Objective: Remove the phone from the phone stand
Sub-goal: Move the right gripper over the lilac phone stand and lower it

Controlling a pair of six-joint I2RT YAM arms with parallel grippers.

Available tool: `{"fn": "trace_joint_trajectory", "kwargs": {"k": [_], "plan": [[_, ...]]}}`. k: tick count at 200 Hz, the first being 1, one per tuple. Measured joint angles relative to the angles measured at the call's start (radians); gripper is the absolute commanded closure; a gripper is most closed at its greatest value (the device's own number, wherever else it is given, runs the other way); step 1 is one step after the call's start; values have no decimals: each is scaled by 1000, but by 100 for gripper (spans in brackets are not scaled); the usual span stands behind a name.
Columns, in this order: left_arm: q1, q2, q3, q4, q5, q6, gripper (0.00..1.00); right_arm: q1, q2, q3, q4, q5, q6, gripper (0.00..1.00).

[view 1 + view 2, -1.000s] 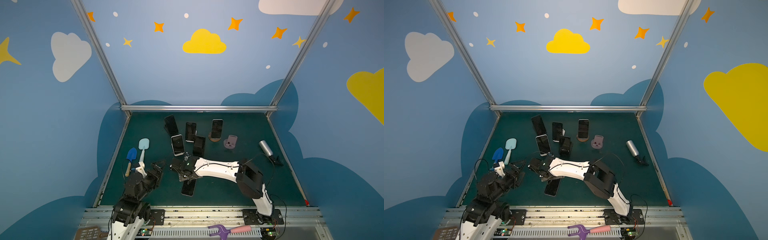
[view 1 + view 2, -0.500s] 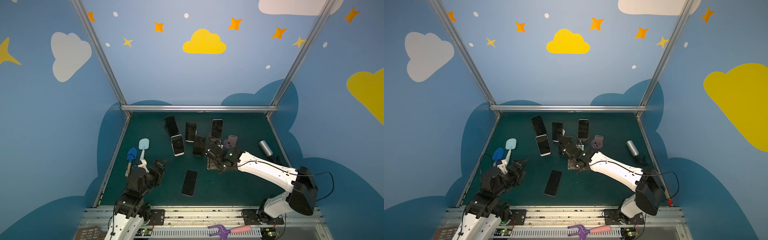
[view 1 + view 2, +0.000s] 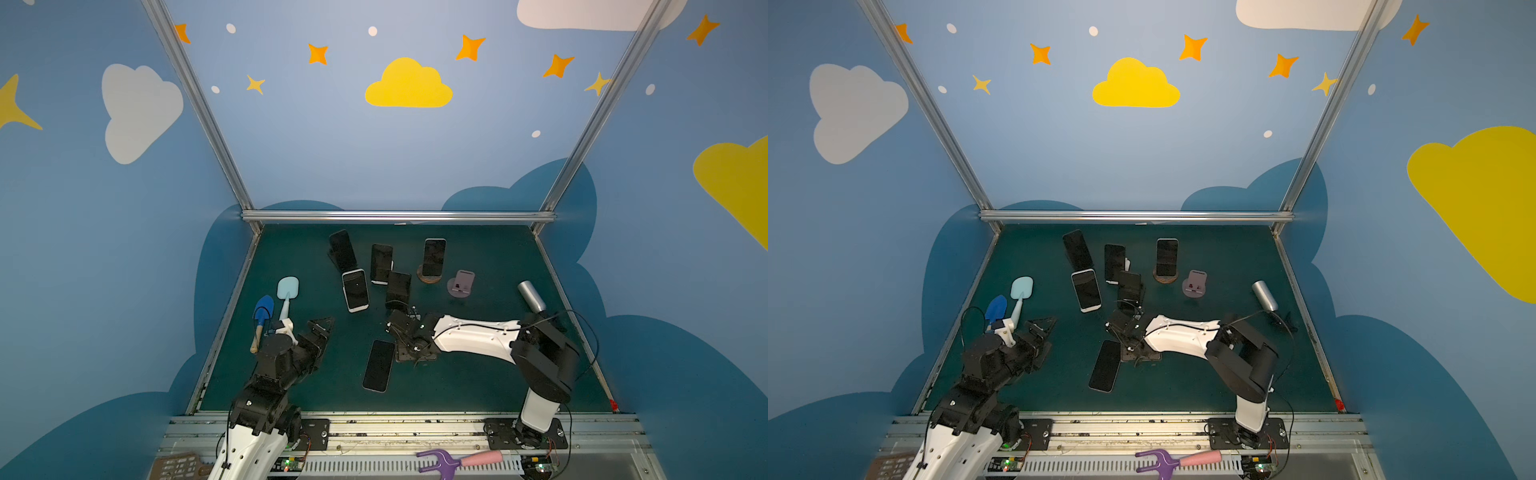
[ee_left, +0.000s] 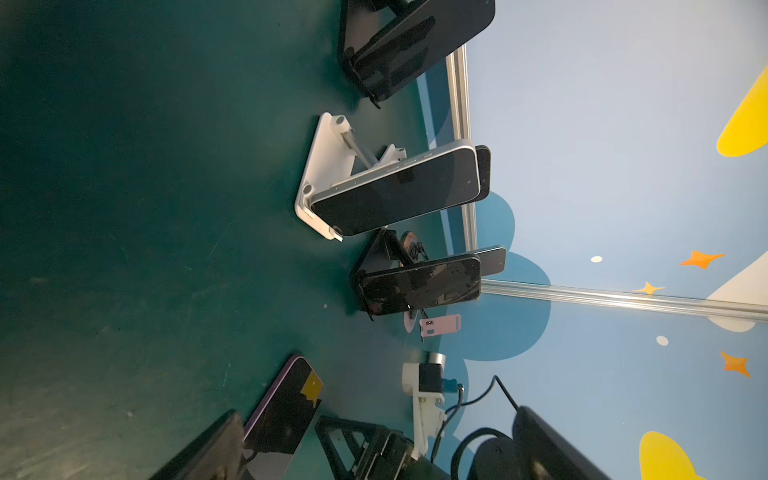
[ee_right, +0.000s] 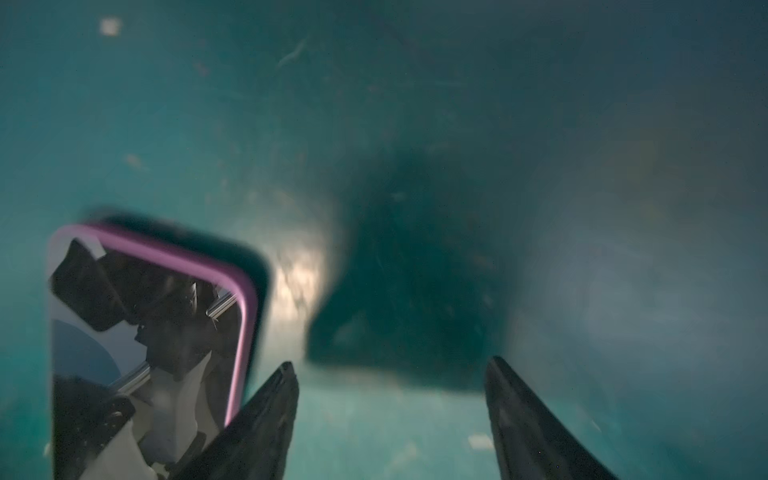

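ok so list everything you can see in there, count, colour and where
mat: one, dark green, cell floor
phones on stands: five, dark screens, middle to back
flat phone: one, purple-edged, lying front centre
empty stand: one, pink, right of the propped phones
cylinder: one, silver, right edge
trowel: one, blue, left edge
scoop: one, pale blue, beside the trowel
fork: one, purple with pink handle, front rail
left pincer: one, black, open, left side
right pincer: one, black, open, beside the flat phone

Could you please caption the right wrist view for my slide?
Right gripper, jaws apart, over the mat beside a purple-edged phone.
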Motion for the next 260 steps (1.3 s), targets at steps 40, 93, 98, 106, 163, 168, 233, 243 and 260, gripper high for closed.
{"fn": "trace_joint_trajectory", "kwargs": {"k": [40,93,98,106,163,168,233,243,260], "plan": [[0,1,0,-9,0,11,0,-2,46,61,18,-18,-9,29],[0,37,2,-10,0,24,0,-3,90,127,20,-35,-30,29],[0,41,3,-10,0,25,0,-3,90,127,18,-36,-30,29],[0,45,6,-10,0,27,0,-4,89,126,17,-36,-31,29],[0,37,36,-12,0,40,0,-16,-258,37,-175,63,-29,15],[0,34,36,-12,1,39,0,-20,-317,30,-195,88,-30,13],[0,37,115,-50,4,24,0,-606,-616,-109,21,144,-369,8],[0,47,129,-52,3,25,0,-673,-539,-74,58,90,-417,8],[0,61,134,-54,3,23,0,-715,-378,32,76,12,-487,8]]}}
